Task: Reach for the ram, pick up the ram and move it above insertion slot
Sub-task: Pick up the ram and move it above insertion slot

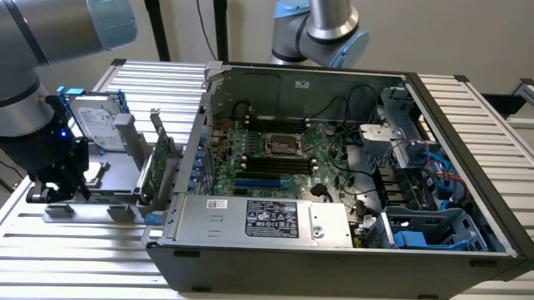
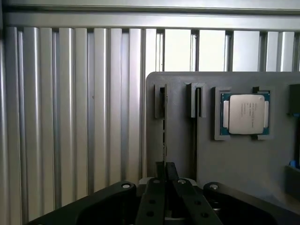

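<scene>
Fingers [image 2: 153,201] of black metal, dotted with screw holes, press nearly together on the ram [image 2: 164,126], so the gripper [image 2: 165,169] pinches the stick across its two flat faces along one long edge. The ram shows edge-on as a thin dark line, held upright above a narrow slotted post of the grey holder plate [image 2: 183,140]. It looks lifted clear rather than seated there, though that is hard to tell. It should handle as a light, stiff, very thin board: easy to carry, but smooth-faced and prone to pivot if held off-centre. The chips and the contact edge are the fragile parts. A hold near the middle of the free long edge, squarely across the faces, seems soundest. A slot [image 2: 198,101] holding another stick sits just beside it in the matte, moulded-looking plate. Further along, a processor chip [image 2: 244,114] with a brushed metal lid on a green board lies flat in a square recess. Beyond the plate runs the ribbed aluminium table [image 2: 70,117]. In the exterior view the gripper [image 1: 52,190] hangs low over the holder at the exterior view's left. Near it stand a silver hard drive [image 1: 94,122] and an upright green expansion card [image 1: 159,164]. Further off, an open computer case [image 1: 467,156] shows its motherboard [image 1: 250,134] and black memory slots [image 1: 276,165].
</scene>
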